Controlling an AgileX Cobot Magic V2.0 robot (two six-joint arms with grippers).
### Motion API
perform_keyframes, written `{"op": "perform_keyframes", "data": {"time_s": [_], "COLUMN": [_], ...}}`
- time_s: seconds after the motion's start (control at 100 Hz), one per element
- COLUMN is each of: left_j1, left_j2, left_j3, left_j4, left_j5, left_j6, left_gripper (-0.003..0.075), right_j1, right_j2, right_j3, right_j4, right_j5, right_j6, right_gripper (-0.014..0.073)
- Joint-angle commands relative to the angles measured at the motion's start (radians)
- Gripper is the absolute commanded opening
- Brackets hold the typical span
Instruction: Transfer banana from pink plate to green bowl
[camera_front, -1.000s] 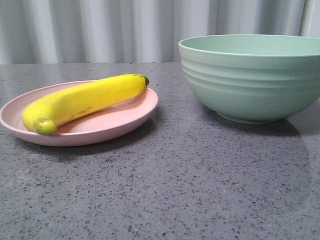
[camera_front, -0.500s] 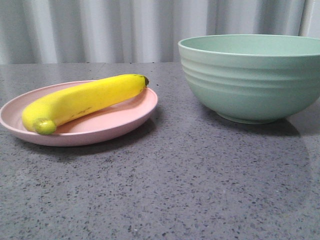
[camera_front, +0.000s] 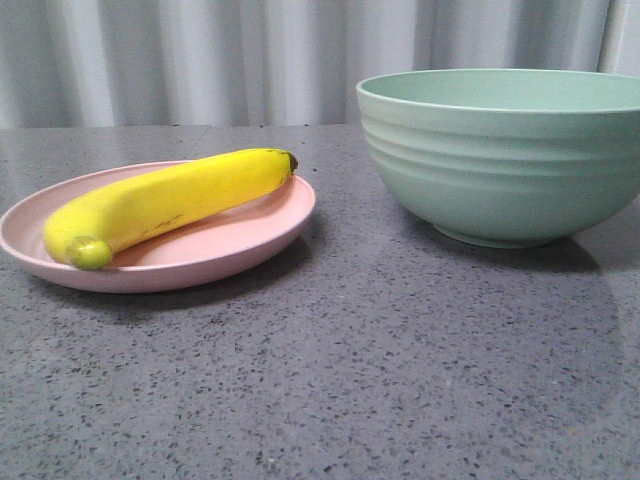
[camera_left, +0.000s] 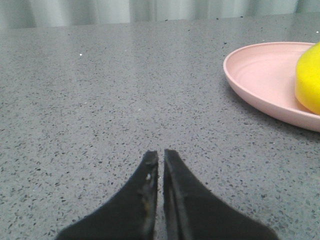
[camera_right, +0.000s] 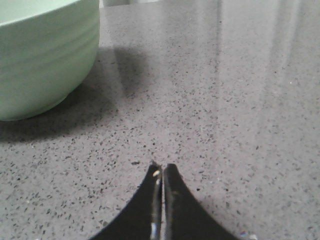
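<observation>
At the far left, the left gripper (camera_left: 160, 156) sits low over the grey speckled table (camera_front: 380, 370), its two dark fingers pressed almost together with only a thin slit between them and nothing held. In its wrist view the pink plate (camera_left: 260, 80) lies ahead and off to the right, with one yellow end of the banana (camera_left: 309, 79) just showing at the frame's edge.

In the front view the banana (camera_front: 165, 203) rests on the pink plate (camera_front: 250, 240), left of centre. Its long axis runs diagonally, from the greenish stub at the near left to the dark tip at the far right, close to the plate's rim.

The green bowl (camera_front: 500, 160) stands to the right, well apart from the plate, tall and seemingly empty.

At the far right, the right gripper (camera_right: 160, 170) is likewise closed and empty, with the bowl to its left.

Neither arm appears in the front view. Judging from the wrist views, the left arm is nearer the banana and better placed for the pick.
</observation>
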Motion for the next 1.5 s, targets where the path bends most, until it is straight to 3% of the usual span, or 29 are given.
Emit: {"op": "perform_keyframes", "data": {"time_s": [0.0,1.49], "left_j1": [0.003,0.003], "left_j2": [-0.018,-0.018], "left_j3": [0.024,0.024], "left_j4": [0.002,-0.035], "left_j5": [-0.085,-0.154], "left_j6": [-0.007,-0.007], "left_gripper": [-0.0018,-0.0018], "right_j1": [-0.004,-0.004], "right_j2": [-0.015,-0.015], "right_j3": [0.025,0.025], "right_j4": [-0.01,-0.012], "right_j5": [-0.1,-0.184], "right_j6": [-0.007,-0.007], "right_gripper": [-0.0074,-0.0074]}}
